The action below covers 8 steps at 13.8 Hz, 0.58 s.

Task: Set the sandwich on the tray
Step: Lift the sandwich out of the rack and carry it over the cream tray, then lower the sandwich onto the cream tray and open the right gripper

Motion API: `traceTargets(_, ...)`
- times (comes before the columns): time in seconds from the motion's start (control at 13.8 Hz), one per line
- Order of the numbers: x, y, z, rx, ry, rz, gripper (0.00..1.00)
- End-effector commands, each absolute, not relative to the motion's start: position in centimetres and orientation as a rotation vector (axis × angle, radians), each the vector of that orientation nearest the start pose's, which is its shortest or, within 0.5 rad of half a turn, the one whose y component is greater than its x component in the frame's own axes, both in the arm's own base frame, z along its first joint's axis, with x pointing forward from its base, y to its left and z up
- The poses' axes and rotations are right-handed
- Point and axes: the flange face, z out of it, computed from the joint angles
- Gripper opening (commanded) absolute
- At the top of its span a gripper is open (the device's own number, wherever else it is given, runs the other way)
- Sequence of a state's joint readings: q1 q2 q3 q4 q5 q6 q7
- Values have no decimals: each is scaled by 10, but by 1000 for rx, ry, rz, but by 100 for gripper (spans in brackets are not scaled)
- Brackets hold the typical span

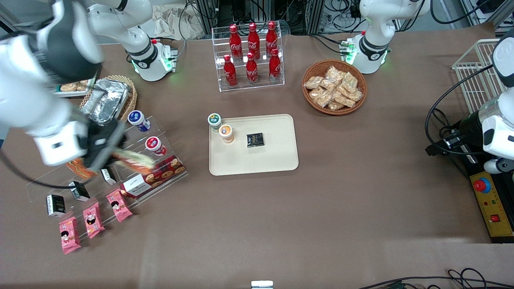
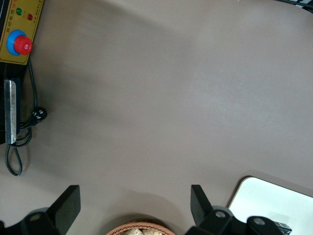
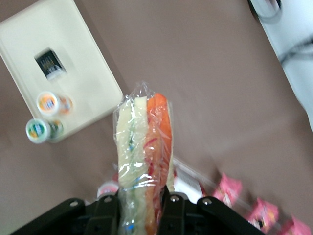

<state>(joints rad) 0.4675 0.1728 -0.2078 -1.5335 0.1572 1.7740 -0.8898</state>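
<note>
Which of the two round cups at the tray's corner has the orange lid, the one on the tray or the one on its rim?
The orange-lidded cup stands fully on the tray, nearer the camera than the green-lidded cup. The gripper holds the sandwich.

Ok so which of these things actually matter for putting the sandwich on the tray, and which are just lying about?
Part of the job:
- sandwich, held above the acrylic shelf
- gripper, shut on it
- tray, mid-table

Just lying about:
- cola bottles
- snack basket
- foil container
- pink snack packs
- two small cups and a black packet on the tray

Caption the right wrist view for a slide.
End effector shut on the wrapped sandwich, held above the brown table, the cream tray not yet reached.
</note>
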Motion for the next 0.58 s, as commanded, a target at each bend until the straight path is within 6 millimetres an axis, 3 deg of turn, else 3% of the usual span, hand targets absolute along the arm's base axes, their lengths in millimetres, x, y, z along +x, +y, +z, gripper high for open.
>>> traceTargets(0.0,588,275,523,-2533,-1722,-219,0)
traceTargets(0.22,588,344,459,-2483,-1844,-243,0)
traceTargets(0.51,569,416,337,-2417,-1998,-194,0)
